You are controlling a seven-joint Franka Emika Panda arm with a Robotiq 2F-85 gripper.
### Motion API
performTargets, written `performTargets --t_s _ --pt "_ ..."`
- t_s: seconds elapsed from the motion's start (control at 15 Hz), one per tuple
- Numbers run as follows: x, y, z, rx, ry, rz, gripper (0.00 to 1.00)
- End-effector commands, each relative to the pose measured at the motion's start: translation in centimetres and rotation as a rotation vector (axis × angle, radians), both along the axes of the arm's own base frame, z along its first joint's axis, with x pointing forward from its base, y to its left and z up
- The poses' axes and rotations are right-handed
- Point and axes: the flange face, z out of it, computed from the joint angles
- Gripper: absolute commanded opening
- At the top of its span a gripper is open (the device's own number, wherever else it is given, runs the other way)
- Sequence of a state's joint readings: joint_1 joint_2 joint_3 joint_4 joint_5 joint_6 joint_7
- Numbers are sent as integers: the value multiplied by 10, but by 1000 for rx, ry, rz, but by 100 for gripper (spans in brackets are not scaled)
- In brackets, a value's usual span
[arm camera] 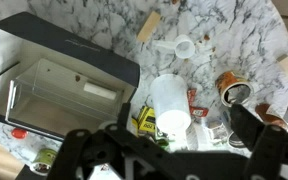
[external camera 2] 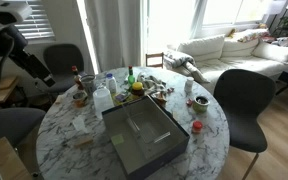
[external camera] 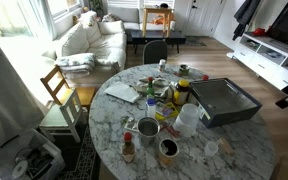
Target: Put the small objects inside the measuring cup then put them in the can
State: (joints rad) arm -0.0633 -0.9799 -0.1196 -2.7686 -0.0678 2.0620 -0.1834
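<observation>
Pincer (arm camera: 164,140) is being held wide & empty, well above bench (arm camera: 234,30), prob. for clear sight of measuring cup (arm camera: 184,47) pre-approach.

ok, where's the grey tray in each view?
In an exterior view: grey tray right of centre.
In an exterior view: tray lower middle.
Wrist view: tray upper left.
Shared landmark: white jug by the tray in all three.
</observation>
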Motion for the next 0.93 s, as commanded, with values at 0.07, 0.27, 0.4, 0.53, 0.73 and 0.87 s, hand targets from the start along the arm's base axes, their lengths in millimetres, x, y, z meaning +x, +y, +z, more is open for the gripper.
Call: performTargets --t_s 0.07,0.27,0.4,0.53,0.73,0.87 --pt "-2 2 -17 5 42 3 100" --pt "-2 3 -24 7 61 4 100" --pt "-2 3 -24 7 60 4 100" --pt "-2 3 -24 7 60 4 100" --pt "19 -1 -55 87 157 -160 100" --pt "28 6 -76 109 223 -226 100"
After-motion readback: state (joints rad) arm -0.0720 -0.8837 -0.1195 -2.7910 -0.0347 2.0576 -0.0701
